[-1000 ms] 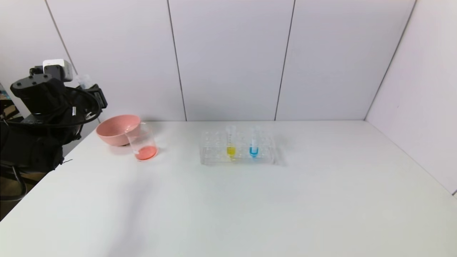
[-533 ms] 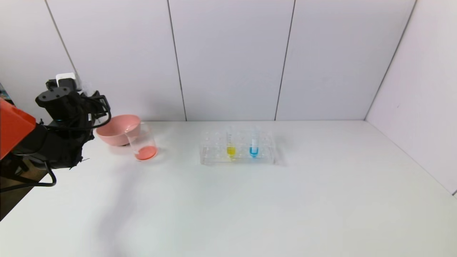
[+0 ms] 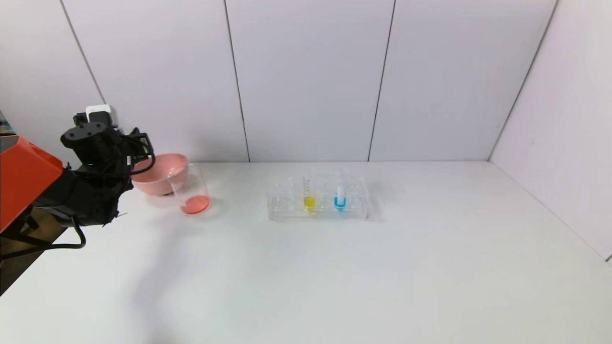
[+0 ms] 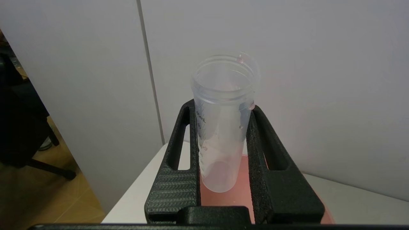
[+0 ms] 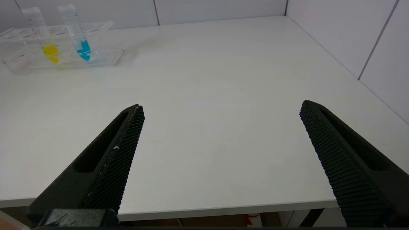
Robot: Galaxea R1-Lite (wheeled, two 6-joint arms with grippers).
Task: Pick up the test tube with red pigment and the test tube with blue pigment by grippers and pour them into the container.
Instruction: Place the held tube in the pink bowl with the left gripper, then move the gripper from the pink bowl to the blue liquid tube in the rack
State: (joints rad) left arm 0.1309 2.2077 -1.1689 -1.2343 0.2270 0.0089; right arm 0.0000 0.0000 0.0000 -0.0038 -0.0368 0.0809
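Note:
My left gripper (image 3: 136, 143) is at the table's far left, over the pink bowl (image 3: 160, 172). In the left wrist view it (image 4: 222, 107) is shut on a clear graduated test tube (image 4: 220, 134). The tube stands upright and holds only pinkish drops. The container (image 3: 191, 191), a clear beaker, stands beside the bowl with orange-red liquid at its bottom. The test tube with blue pigment (image 3: 340, 196) stands in the clear rack (image 3: 318, 210) and also shows in the right wrist view (image 5: 78, 35). My right gripper (image 5: 222, 105) is open and empty, low at the table's front edge.
A tube with yellow liquid (image 3: 309, 193) stands in the rack to the left of the blue one. The pink bowl shows below the held tube in the left wrist view (image 4: 246, 188). White wall panels close the back and right sides.
My left arm has come down and moved right with the tube, from beside the table to over the pink bowl. The beaker, the rack and its tubes have not moved.

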